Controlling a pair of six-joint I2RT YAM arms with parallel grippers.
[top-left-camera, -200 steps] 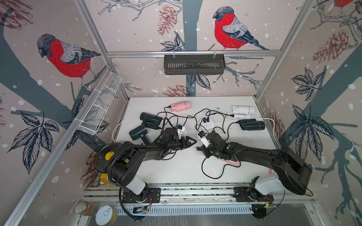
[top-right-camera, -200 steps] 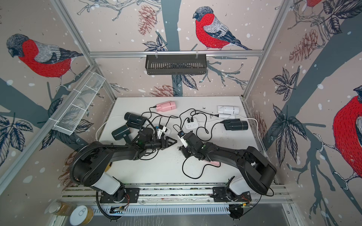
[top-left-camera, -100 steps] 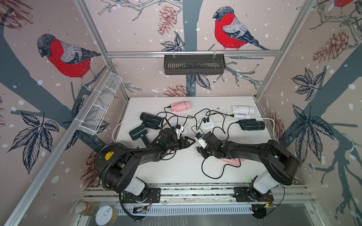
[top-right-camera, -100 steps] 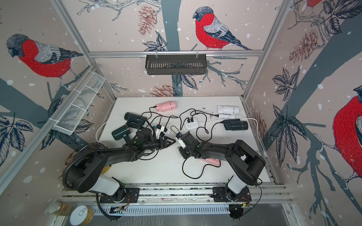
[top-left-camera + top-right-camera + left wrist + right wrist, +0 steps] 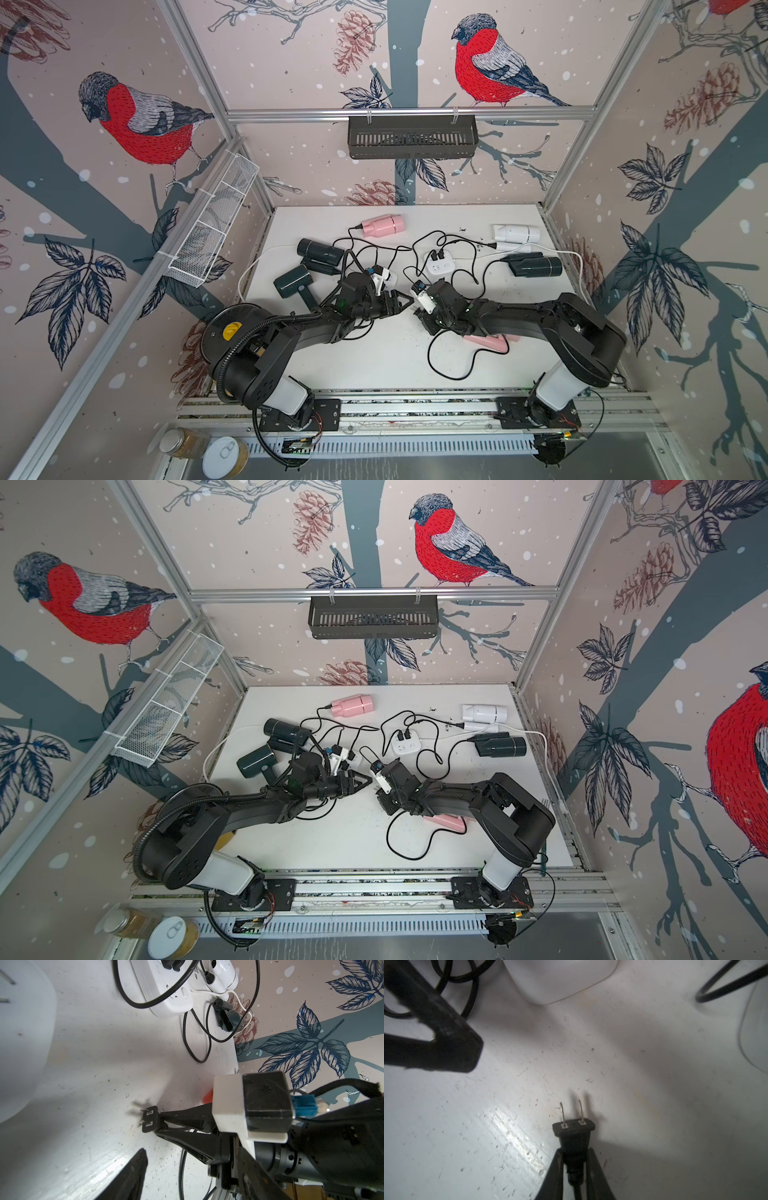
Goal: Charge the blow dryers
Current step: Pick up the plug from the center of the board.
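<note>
Black plug (image 5: 573, 1130): prongs bare, pinched between the right gripper (image 5: 575, 1154) fingers over the white table (image 5: 654, 1095).
Left gripper (image 5: 400, 302): jaws spread, empty, tips near the plug.
Pink blow dryer (image 5: 492, 341): lying under the right arm.
Other blow dryers (image 5: 536, 266): spread across the table's back half, around a power strip (image 5: 439, 262).

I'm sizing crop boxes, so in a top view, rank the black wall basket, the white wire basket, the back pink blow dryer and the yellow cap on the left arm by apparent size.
1. white wire basket and black wall basket: too alike to rank.
2. back pink blow dryer.
3. yellow cap.
</note>
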